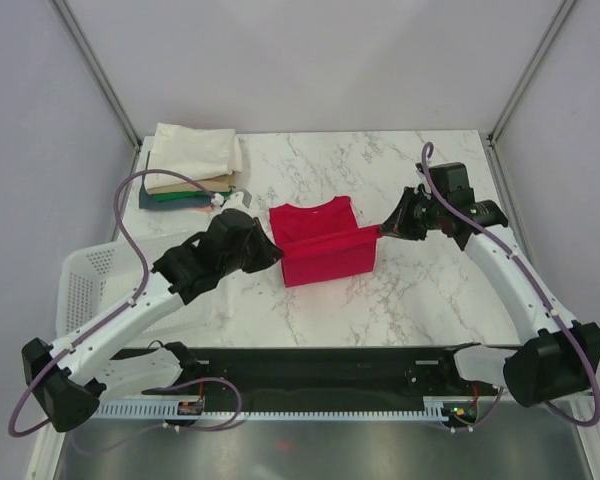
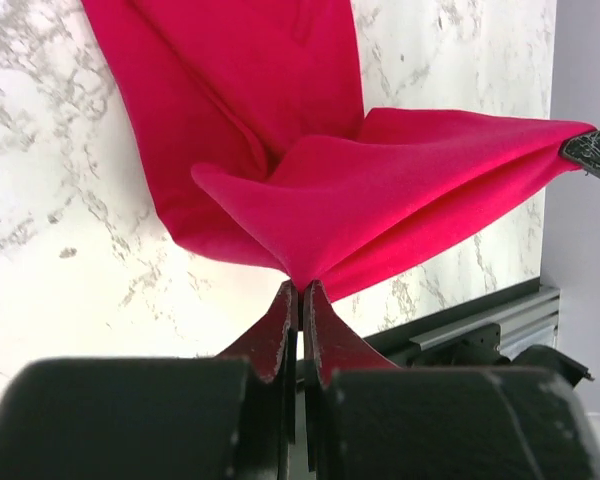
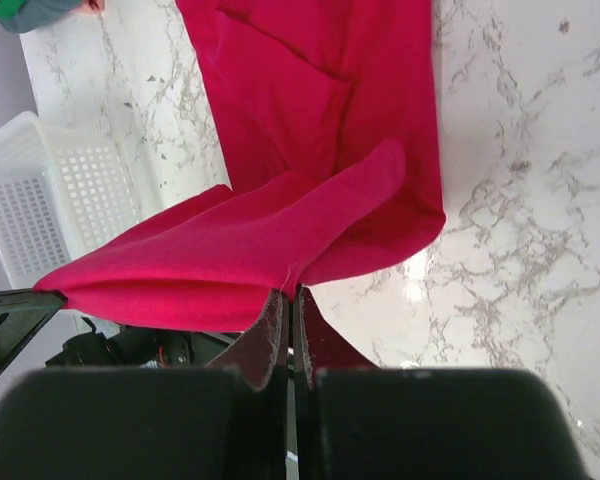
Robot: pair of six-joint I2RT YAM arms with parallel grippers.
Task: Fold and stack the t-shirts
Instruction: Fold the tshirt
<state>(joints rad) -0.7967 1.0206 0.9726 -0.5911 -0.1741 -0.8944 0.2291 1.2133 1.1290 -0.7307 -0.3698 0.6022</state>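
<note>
A crimson-red t-shirt (image 1: 325, 245) lies mid-table, its near part lifted and stretched between both grippers. My left gripper (image 1: 276, 251) is shut on the shirt's left corner (image 2: 300, 275). My right gripper (image 1: 384, 229) is shut on the right corner (image 3: 295, 280). The far part with the collar rests flat on the marble. A stack of folded shirts (image 1: 192, 165), cream on top with tan, green and dark blue below, sits at the back left.
A white perforated plastic basket (image 1: 85, 285) stands on the table's near left corner, under my left arm; it also shows in the right wrist view (image 3: 40, 190). The marble table (image 1: 430, 290) ends at a black rail along the near edge.
</note>
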